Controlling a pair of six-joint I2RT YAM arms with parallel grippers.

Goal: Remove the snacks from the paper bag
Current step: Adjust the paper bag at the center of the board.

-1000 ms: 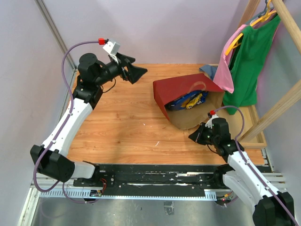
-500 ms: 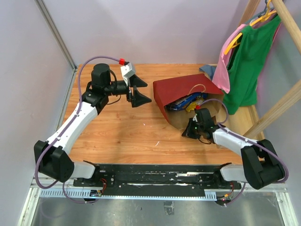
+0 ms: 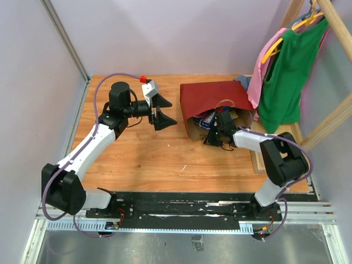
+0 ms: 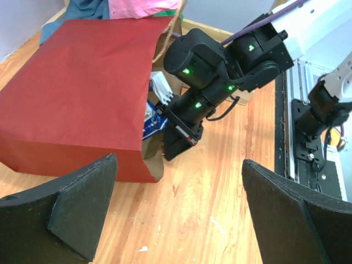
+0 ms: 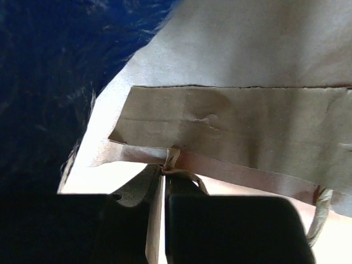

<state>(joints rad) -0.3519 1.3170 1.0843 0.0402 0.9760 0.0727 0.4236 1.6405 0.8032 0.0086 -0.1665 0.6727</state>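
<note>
The paper bag (image 3: pixel 214 97), red outside and brown inside, lies on its side on the wooden table with its mouth toward the arms. Snacks (image 3: pixel 210 117) show in the mouth, among them a blue packet (image 5: pixel 49 66) and a white-and-blue one (image 4: pixel 153 113). My right gripper (image 3: pixel 211 138) is at the mouth's lower lip, shut on the bag's brown paper edge (image 5: pixel 159 220) beside a handle root. A handle loop (image 5: pixel 318 217) hangs at the right. My left gripper (image 3: pixel 168 112) hovers left of the bag, open and holding nothing, with the bag (image 4: pixel 77 104) and the right gripper (image 4: pixel 177 144) ahead of it.
Green and pink clothes (image 3: pixel 283 71) hang on a wooden rack at the right, close beside the bag. A blue-grey cloth (image 3: pixel 243 82) lies behind the bag. Purple walls close the left and back. The arms' black base rail (image 3: pixel 181 209) runs along the near edge.
My right arm swung down and left to the bag's mouth, and the bag turned and shifted toward the back. The left gripper came down and right, closer to the bag.
</note>
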